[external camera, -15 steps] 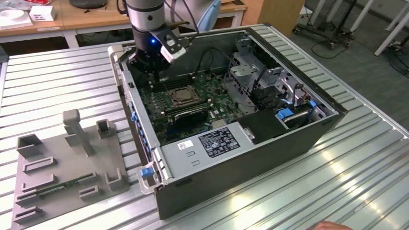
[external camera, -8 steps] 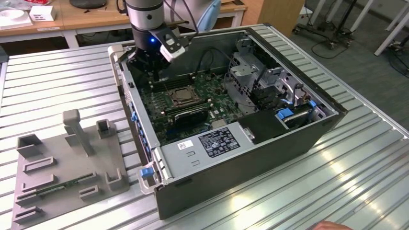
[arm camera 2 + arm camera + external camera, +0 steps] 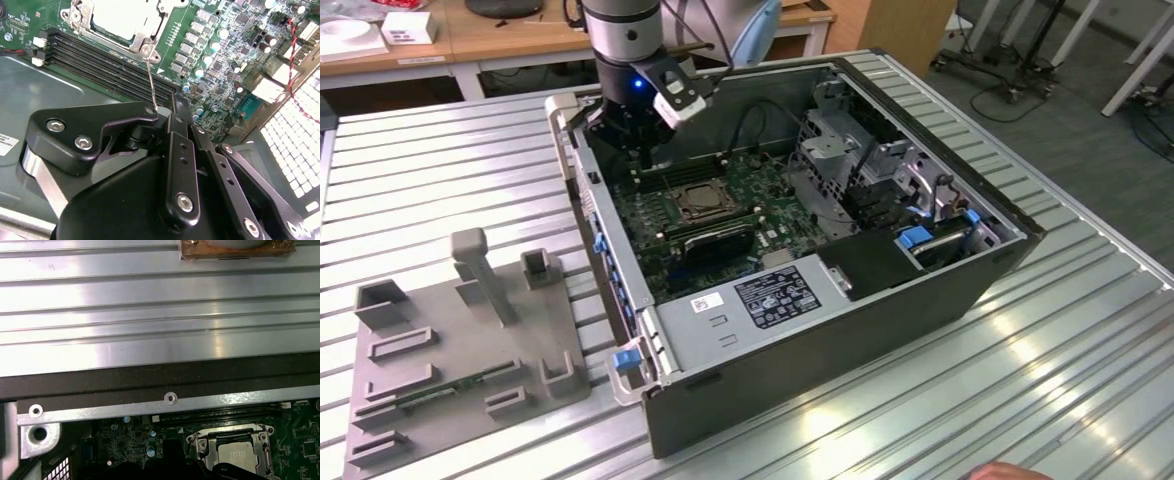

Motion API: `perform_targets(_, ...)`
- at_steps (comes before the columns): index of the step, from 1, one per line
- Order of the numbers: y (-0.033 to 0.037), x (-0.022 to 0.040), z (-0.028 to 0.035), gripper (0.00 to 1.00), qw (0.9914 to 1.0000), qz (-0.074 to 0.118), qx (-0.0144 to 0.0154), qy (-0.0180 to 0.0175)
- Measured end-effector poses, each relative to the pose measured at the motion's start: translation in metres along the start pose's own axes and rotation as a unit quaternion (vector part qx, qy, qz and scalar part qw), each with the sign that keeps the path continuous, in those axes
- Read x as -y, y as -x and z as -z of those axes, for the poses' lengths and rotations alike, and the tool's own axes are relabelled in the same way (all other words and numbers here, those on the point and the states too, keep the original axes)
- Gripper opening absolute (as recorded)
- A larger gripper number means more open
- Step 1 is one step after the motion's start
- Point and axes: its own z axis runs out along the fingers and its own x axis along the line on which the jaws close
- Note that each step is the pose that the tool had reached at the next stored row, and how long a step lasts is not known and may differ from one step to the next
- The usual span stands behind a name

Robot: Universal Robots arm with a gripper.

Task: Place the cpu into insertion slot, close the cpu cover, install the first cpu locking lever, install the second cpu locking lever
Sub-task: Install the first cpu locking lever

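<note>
Claw: the claw (image 3: 640, 158) hangs low inside the open computer case (image 3: 854, 340), over the far end of the motherboard (image 3: 761, 190) in the exterior view, close to the case wall on the exterior view's left.
Claw state: in the second wrist view the claw (image 3: 162, 114) is pressed together, touching the free end of a thin wire locking lever (image 3: 151, 80).
Lever: a bare straight rod. It runs from the corner of the cpu cover (image 3: 142, 39) to the claw and passes over the long black memory slots (image 3: 100, 65).
Cpu: the cpu (image 3: 125, 15) lies in the insertion slot (image 3: 698, 203). Its pale metal top shows through the cover's cut-out in both wrist views.
Cover: down flat over the cpu, with the frame edges hugging the chip on every side I can see.
Edges: in the first wrist view the case's metal rim (image 3: 150, 402), dotted with screw holes, runs near the slot. A black wall strip lies beyond it, then the ribbed table (image 3: 150, 315).
Open room: tight. The memory slots lie between slot and claw. The grey perforated drive cage (image 3: 834, 150) stands on the slot's other side, towards the exterior view's right. A red-and-black wire pair (image 3: 292, 55) crosses near the perforated rear panel (image 3: 295, 150).
Table: a grey holder fixture (image 3: 467, 340) sits on the exterior view's left, close beside the case.
</note>
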Motion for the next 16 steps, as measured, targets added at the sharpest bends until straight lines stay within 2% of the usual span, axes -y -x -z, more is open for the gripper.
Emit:
perform_targets(8, 0.0027, -0.0002, -0.0002, 0.11, 1.0, 0.0, 0.0, 0.0)
perform_targets(16, 0.0116, -0.0011, -0.001, 0.11, 1.0, 0.0, 0.0, 0.0001)
